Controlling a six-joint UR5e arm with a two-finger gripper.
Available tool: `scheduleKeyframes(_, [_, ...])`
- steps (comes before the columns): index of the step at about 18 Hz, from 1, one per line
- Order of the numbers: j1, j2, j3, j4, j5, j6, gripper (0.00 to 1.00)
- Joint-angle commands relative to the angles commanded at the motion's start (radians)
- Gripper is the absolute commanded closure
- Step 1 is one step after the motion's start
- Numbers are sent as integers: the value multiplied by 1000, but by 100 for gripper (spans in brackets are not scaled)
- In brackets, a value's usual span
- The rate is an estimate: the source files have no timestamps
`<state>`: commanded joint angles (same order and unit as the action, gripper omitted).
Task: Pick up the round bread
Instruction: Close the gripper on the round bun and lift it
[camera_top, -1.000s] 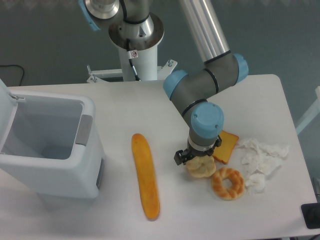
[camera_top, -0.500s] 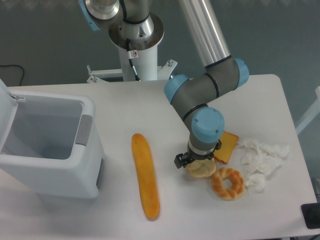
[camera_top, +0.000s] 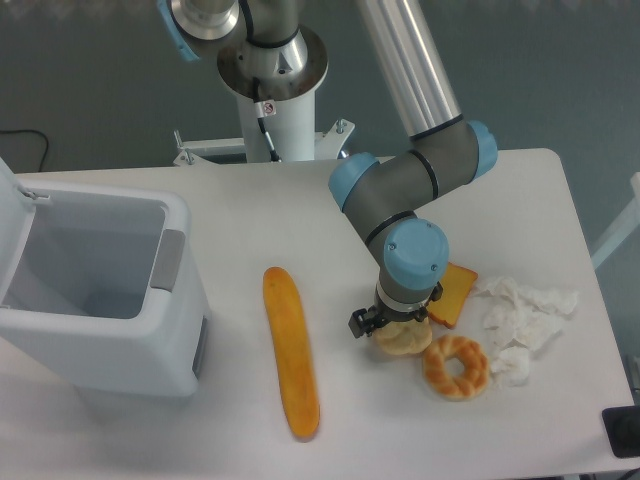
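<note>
Our gripper (camera_top: 398, 324) has sunk slightly lower onto the bun (camera_top: 404, 339), which sits on the tabletop (camera_top: 250, 220) between the toast (camera_top: 455, 293) and the ring bread (camera_top: 456, 366). It is fully open; the grasp looks imminent.

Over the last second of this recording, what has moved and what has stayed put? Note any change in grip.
The gripper has come down slightly onto the round bread, with the arm's wrist and elbow sinking a little too. The fingers have not closed on the bun; it has not left the table. The ring-shaped bread, toast slice, long loaf, crumpled paper and bin are unchanged.
</note>
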<state>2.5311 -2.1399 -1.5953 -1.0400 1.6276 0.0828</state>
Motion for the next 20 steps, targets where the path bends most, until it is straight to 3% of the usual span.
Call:
scheduleKeyframes(8, [3, 5, 0, -2, -2, 2, 87])
scheduleKeyframes(10, [6, 6, 0, -2, -3, 2, 94])
scheduleKeyframes(20, [3, 58, 0, -25, -2, 18, 98])
